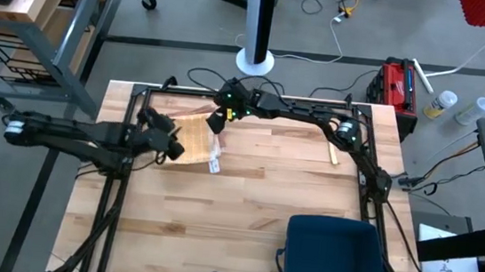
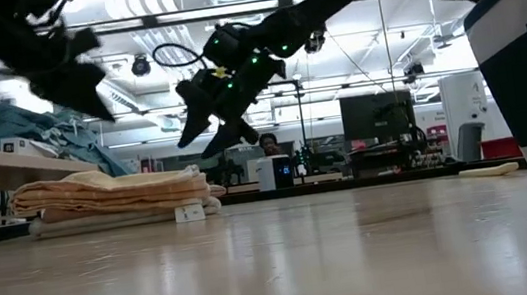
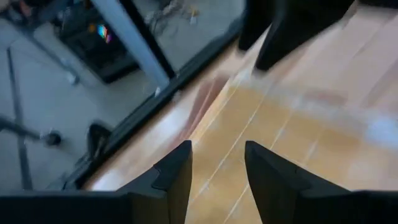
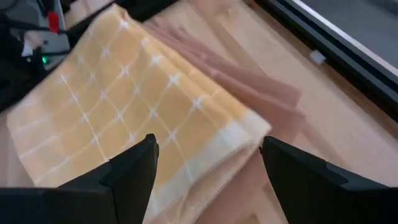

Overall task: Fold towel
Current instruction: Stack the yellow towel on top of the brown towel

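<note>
The towel (image 1: 196, 139), yellow with a white grid, lies folded in a thick stack on the far left part of the wooden table. It also shows in the low view (image 2: 113, 196), and a white label (image 1: 215, 165) sticks out at its near corner. My left gripper (image 1: 170, 145) hangs open above the towel's left side, fingers (image 3: 177, 177) apart with nothing between them. My right gripper (image 1: 217, 120) hovers open over the towel's far edge (image 4: 137, 106), clear of the cloth (image 2: 210, 124).
A dark blue bin (image 1: 333, 256) stands at the table's near right. A small pale stick (image 1: 333, 154) lies by the right arm's base. Black frame rails (image 1: 121, 187) run along the table's sides. Bare wood (image 1: 255, 191) spreads out near the towel.
</note>
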Robot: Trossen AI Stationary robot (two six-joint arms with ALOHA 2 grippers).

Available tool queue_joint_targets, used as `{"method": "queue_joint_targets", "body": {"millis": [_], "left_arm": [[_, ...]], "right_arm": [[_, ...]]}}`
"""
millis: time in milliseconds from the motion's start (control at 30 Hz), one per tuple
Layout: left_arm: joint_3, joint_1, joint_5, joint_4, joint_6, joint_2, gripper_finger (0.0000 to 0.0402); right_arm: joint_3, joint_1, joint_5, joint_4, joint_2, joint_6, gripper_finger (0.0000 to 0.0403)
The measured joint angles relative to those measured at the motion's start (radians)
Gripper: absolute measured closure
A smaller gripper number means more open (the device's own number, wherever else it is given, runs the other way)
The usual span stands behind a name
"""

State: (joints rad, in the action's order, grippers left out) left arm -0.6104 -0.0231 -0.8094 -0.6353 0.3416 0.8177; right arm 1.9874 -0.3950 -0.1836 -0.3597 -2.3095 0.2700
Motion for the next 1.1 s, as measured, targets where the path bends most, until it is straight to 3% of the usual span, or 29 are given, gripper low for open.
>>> {"method": "queue_joint_targets", "body": {"millis": [200,300,567,867,1100], "left_arm": [[0.105,-0.137,0.043,-0.014,0.008,-0.114,0.0279],[0.160,-0.201,0.099,0.067,-0.006,-0.143,0.0285],[0.247,-0.334,0.154,0.214,-0.025,-0.158,0.0279],[0.345,-0.351,0.226,0.319,0.011,-0.125,0.0280],[0.329,-0.351,0.141,0.330,-0.004,-0.144,0.0281]], "right_arm": [[0.166,-0.006,0.001,-0.144,-0.118,-0.004,0.0111],[0.232,-0.008,0.001,-0.185,-0.163,-0.008,0.0109],[0.268,-0.015,-0.007,-0.216,-0.199,-0.046,0.0128],[0.271,-0.018,-0.019,-0.184,-0.224,-0.082,0.0154],[0.274,-0.011,-0.042,-0.173,-0.224,-0.112,0.0208]]}}
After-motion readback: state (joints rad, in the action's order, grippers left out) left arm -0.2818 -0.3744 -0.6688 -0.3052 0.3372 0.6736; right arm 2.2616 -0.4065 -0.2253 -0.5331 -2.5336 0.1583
